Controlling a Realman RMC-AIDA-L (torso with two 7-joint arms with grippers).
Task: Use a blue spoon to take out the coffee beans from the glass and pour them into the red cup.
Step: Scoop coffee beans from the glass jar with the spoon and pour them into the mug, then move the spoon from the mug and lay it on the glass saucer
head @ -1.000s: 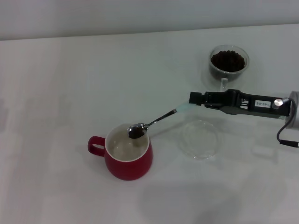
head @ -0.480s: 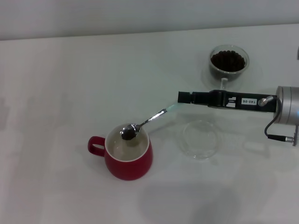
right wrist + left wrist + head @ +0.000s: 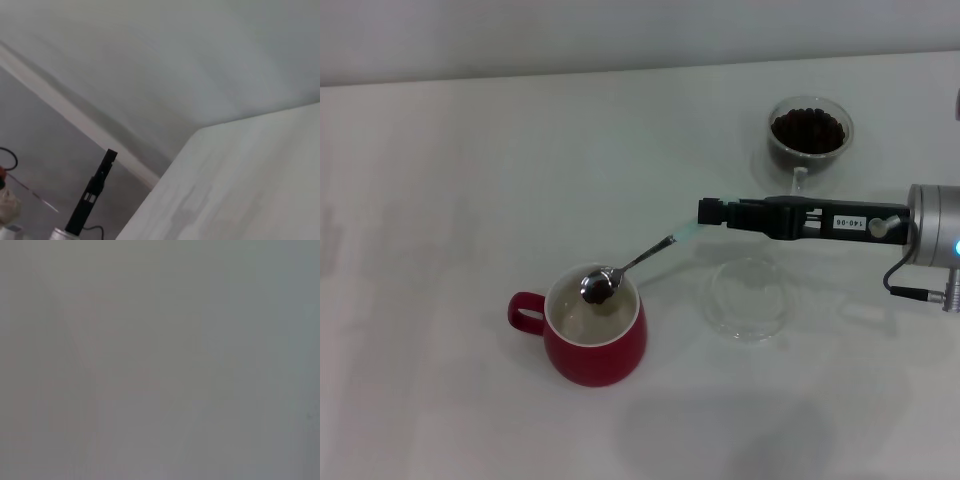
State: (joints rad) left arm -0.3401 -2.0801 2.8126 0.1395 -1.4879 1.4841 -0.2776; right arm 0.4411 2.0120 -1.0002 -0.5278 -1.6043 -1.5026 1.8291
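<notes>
Nearest to me, the red cup (image 3: 594,338) stands on the white surface (image 3: 440,200), its loop handle toward my left and its cream inside open to the top. Over that mouth hangs the metal bowl of the blue spoon (image 3: 632,264), carrying a small dark heap of coffee beans (image 3: 595,288). I judge the spoon stiff and light, but its polished bowl is slick and shallow, so the beans could roll off with any jolt; a slow turn of the handle should tip them in. My right end effector (image 3: 712,212) is clamped on the far tip of the pale handle, which is the proper place to hold it, well away from the load. Just beside the cup, under my right arm, lies a flat clear dish (image 3: 746,297). Farther off sits the glass (image 3: 809,132), with plenty of beans inside; it looks thin and fragile. My left arm is in sight only from my right wrist. Beyond the surface rises a plain pale wall.
</notes>
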